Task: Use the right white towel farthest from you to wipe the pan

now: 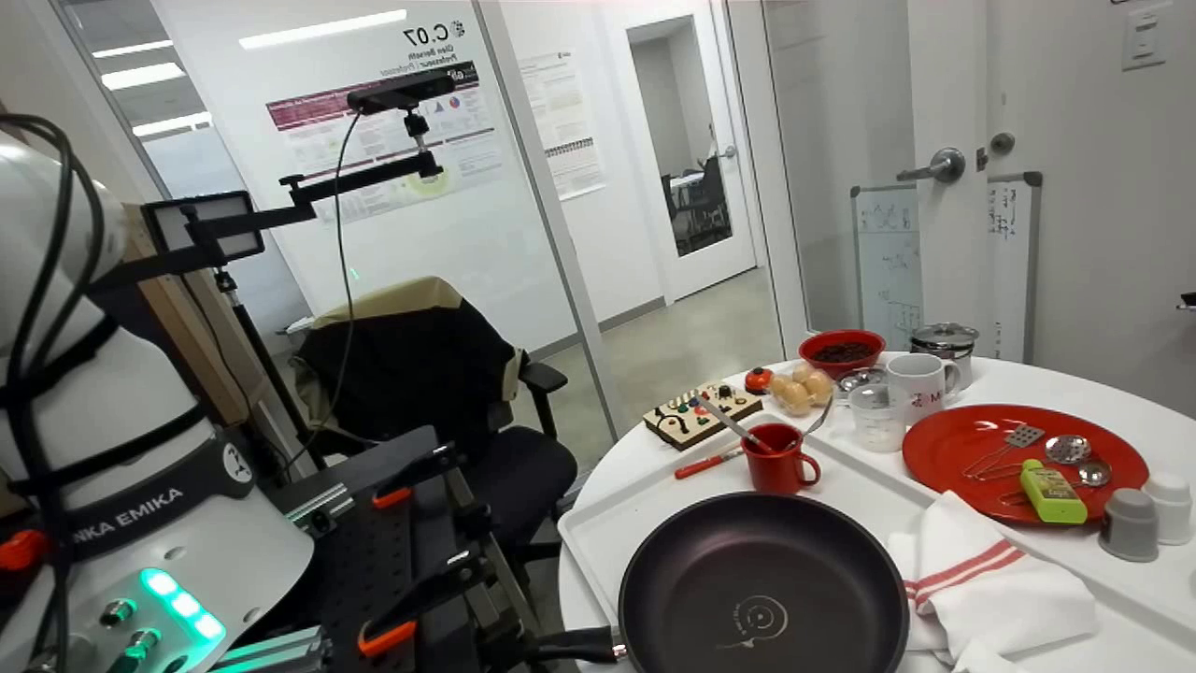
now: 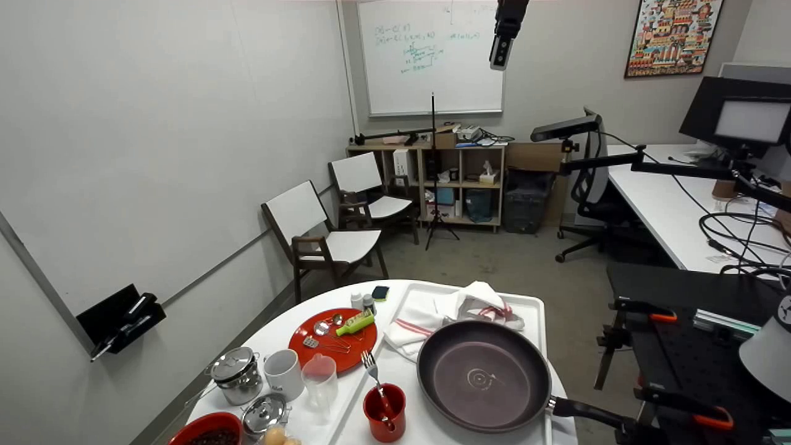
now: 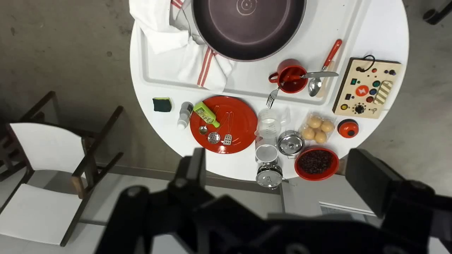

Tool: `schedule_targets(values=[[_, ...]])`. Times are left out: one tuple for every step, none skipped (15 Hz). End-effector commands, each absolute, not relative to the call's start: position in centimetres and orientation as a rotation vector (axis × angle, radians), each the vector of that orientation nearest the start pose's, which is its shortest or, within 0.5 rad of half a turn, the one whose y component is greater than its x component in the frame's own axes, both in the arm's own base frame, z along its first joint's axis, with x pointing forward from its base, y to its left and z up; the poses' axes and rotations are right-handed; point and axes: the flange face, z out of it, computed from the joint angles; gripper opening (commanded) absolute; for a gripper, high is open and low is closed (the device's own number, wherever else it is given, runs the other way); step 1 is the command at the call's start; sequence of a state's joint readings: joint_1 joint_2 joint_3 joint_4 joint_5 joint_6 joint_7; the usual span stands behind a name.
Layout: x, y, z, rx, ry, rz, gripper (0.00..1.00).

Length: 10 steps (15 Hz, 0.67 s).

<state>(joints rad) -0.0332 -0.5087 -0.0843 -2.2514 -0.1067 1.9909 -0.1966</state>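
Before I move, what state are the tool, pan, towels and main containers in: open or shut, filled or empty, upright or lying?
Tool: open, nothing held.
Pan: upright, empty.
White towels: rumpled.
Red mug: upright, holding a fork and a knife.
Red bowl: upright, holding small dark pieces.
White mug: upright, contents unclear.
Measuring cup: upright, contents unclear.
Tall steel pot: lid on.
Green bottle: lying on its side.

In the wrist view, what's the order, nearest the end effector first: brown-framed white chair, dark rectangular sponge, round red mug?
1. Round red mug: on the white tray.
2. Dark rectangular sponge: left, on the white table.
3. Brown-framed white chair: far left.
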Motion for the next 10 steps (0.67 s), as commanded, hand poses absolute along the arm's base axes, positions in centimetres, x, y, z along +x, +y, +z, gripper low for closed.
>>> schedule_targets(values=[[41.9,-6.2,58.3,-3.212,-0.187,-0.379,1.00],[41.9,-6.2,58.3,-3.212,-0.187,-0.379,1.00],[41.9,-6.2,58.3,-3.212,-0.187,-0.379,1.00],[41.9,-6.2,58.3,-3.212,-0.186,-0.379,1.00],[41.9,-6.2,58.3,-3.212,-0.187,-0.379,1.00],[41.9,-6.2,58.2,-3.211,-0.185,-0.374,1.00],[42.0,-6.2,58.2,-3.212,-0.184,-0.371,1.00],[42.2,-6.1,58.0,-3.214,-0.186,-0.360,1.00],[42.5,-6.1,57.8,-3.214,-0.189,-0.352,1.00],[43.1,-6.2,57.4,-3.211,-0.190,-0.336,1.00]])
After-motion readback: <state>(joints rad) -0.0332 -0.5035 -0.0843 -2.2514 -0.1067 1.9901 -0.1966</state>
